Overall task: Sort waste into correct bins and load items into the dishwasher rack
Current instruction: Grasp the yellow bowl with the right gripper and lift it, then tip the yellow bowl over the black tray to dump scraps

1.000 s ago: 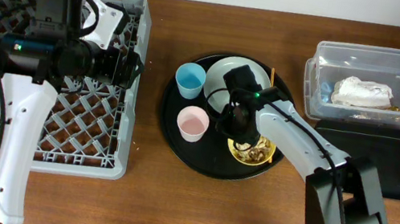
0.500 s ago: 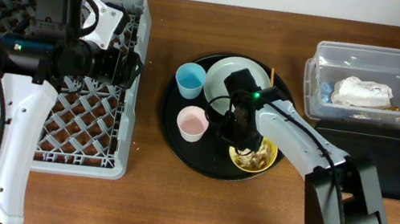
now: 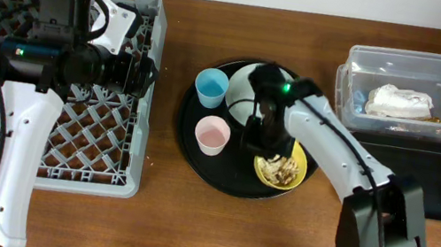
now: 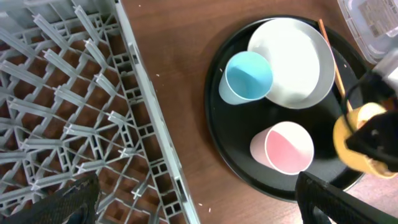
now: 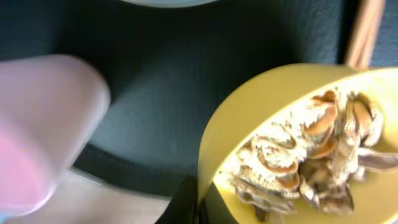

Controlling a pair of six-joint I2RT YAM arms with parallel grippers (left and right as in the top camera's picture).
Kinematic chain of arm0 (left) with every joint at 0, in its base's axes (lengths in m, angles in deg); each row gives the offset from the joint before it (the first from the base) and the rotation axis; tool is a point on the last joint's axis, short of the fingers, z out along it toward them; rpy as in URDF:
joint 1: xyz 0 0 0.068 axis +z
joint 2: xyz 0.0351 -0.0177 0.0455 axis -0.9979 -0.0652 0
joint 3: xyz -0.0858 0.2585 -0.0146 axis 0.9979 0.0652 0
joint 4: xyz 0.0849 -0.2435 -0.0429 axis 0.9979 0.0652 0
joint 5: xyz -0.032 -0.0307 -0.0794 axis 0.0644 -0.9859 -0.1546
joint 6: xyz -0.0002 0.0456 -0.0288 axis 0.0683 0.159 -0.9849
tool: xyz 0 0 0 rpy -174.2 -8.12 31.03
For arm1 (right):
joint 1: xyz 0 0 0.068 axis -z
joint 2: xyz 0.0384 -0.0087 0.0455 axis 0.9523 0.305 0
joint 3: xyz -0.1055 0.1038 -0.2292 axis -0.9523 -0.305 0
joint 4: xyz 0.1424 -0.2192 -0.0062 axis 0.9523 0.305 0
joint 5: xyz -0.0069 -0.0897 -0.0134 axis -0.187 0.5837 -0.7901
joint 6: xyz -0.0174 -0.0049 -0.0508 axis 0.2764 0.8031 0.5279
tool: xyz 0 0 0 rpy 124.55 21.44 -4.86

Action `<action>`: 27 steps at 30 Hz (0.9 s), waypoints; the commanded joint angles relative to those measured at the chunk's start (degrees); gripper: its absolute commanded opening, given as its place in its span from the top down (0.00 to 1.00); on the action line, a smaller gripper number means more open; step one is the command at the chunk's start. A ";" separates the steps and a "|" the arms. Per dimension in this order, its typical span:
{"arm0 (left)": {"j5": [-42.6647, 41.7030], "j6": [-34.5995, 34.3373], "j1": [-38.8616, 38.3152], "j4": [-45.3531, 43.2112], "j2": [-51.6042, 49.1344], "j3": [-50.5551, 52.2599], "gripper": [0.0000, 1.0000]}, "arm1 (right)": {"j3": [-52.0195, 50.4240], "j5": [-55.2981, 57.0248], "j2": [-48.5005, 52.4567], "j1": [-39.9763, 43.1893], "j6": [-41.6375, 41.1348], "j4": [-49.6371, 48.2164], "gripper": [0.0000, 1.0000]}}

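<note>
One rim of the round yellow bowl (image 5: 249,99), just above the round black tray (image 3: 225,176), seems clamped by the right end effector (image 3: 262,141), so its brownish food scraps (image 5: 298,155) could be spilled by any tilt when lifted, while the left end effector (image 4: 199,202) is spread apart.

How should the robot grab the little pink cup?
By its rim, from straight above, with one of the jaws inside and one outside. The pink cup stands upright with its mouth open and empty on the round black tray. Probably best to take the rim on the side towards the rack, because the yellow bowl is close on the other side.
</note>
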 commanded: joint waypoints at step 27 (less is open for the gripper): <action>-0.24 0.72 -0.26 0.07 -0.09 -0.87 0.01 | 10.03 -26.91 -16.50 41.77 46.49 16.46 0.96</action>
